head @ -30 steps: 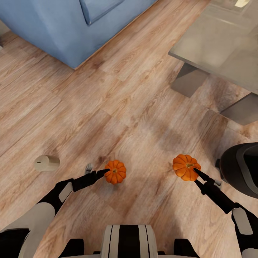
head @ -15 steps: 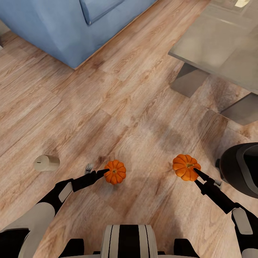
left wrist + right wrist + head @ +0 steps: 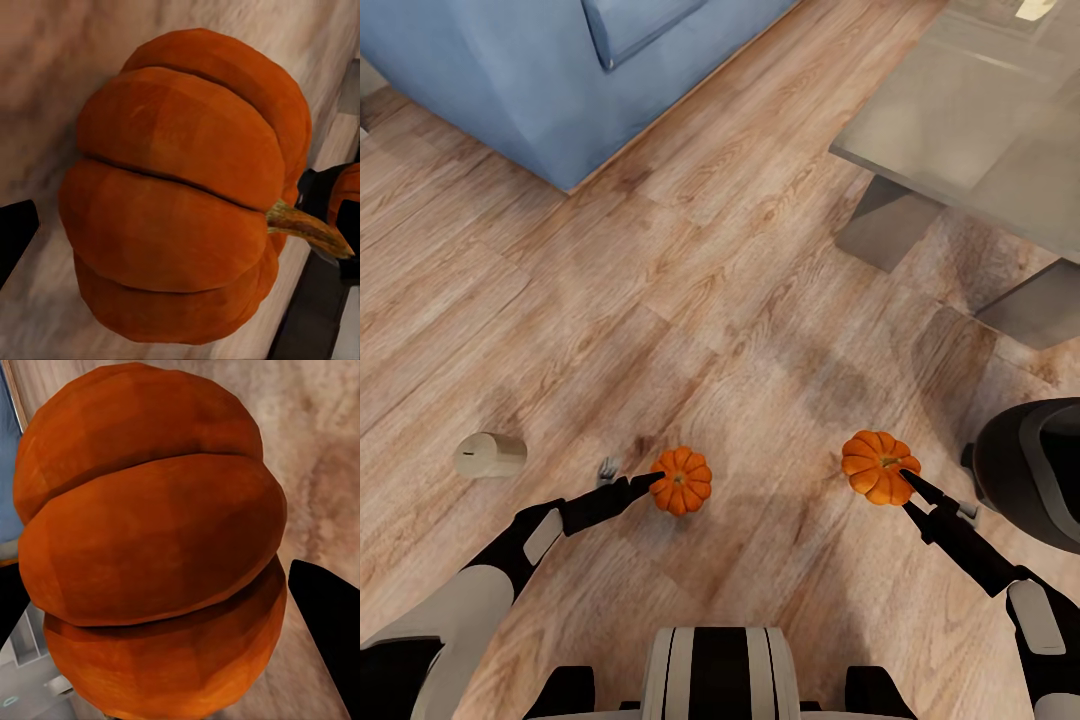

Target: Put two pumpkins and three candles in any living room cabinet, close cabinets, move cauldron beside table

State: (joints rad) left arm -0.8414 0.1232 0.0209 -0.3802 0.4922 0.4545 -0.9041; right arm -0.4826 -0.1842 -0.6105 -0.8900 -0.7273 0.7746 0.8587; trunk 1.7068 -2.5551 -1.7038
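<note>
Orange pumpkins, two: left claw [image 3: 652,483] grips one [image 3: 682,480], right claw [image 3: 905,482] the other [image 3: 874,463].

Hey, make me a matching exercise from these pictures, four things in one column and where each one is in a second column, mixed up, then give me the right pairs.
Things:
1. candle
2. sofa
3. table
4. left pumpkin

Places or states, by the head view:
A. grey, at the upper right, standing on block legs
B. at the tips of the left gripper
C. blue, at the upper left
D. standing upright on the floor, beyond the left arm

Pairs: 1-D, 2-C, 3-A, 4-B
</note>
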